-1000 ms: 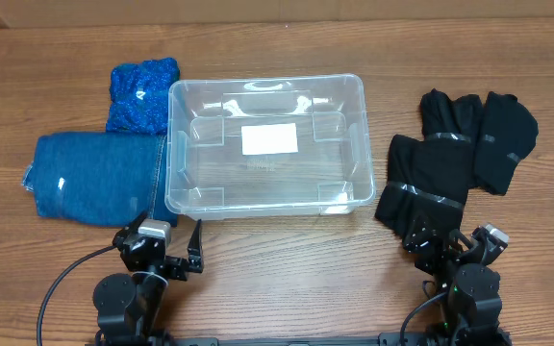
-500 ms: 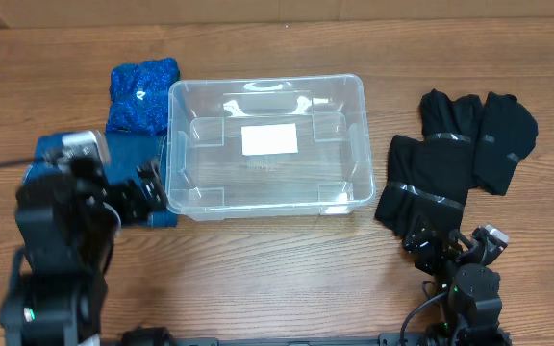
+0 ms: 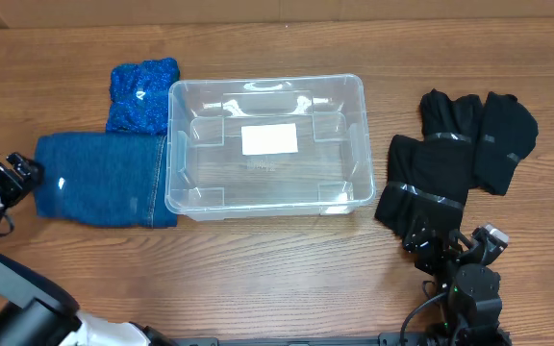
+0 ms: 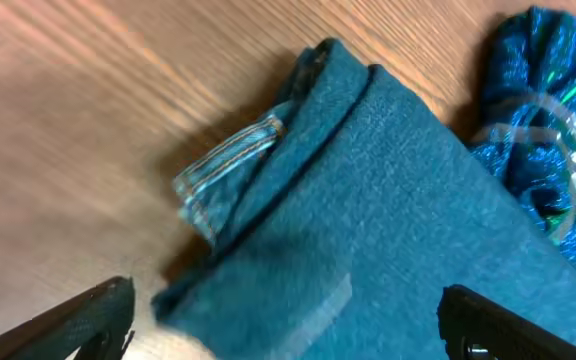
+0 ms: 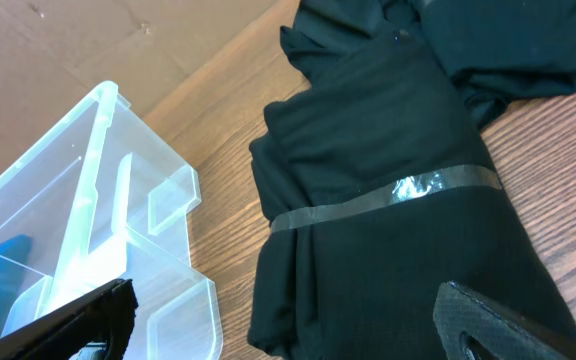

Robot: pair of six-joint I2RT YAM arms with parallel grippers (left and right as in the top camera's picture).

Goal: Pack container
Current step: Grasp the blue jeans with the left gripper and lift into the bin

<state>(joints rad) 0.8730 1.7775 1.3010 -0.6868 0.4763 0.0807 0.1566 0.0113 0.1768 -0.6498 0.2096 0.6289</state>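
desk (image 3: 287, 274) contents, as i read them from my station:
- container (image 3: 219, 178): centre of the desk, long side running left to right; a label (image 3: 269, 139) lies on its floor.
- flat folded garment (image 3: 99, 180): left of the container, its right end against the container's left wall.
- small bundle (image 3: 142, 94): behind the flat folded garment, touching the container's far left corner.
- nearer right-hand garment (image 3: 426, 183): just beside the container's front right corner.
- farther right-hand garment (image 3: 479, 135): behind and right of the nearer one, touching it.
- left fingers (image 4: 88, 318): at the flat folded garment's left end.
- right fingers (image 5: 78, 315): before the nearer right-hand garment.
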